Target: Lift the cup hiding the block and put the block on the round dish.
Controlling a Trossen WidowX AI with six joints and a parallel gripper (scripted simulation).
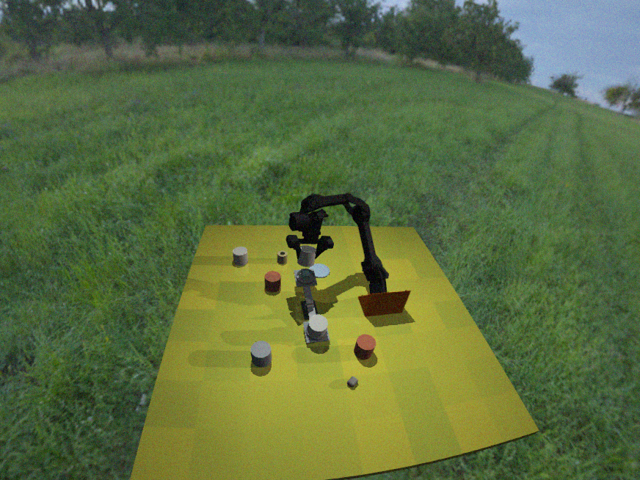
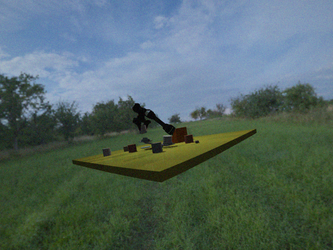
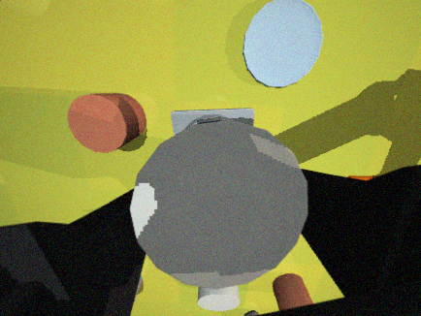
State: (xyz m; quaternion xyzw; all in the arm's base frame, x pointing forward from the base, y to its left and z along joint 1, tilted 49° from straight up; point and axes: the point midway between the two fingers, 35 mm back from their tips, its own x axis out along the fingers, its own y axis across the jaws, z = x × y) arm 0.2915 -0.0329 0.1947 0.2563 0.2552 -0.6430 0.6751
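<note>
My gripper is shut on a grey cup, held upright in the air over the far pan of the balance. A low dark shape sits on that pan; I cannot make out whether it is the block. The far pan stands higher than the near one in the exterior view. The other cup stands on the near pan. The round pale blue dish lies beside the far pan with nothing on it.
A red cylinder, tan holed piece and white cylinder stand left of the far pan. A grey cylinder, another red cylinder and a small grey piece lie nearer. An orange panel stands by the arm's base.
</note>
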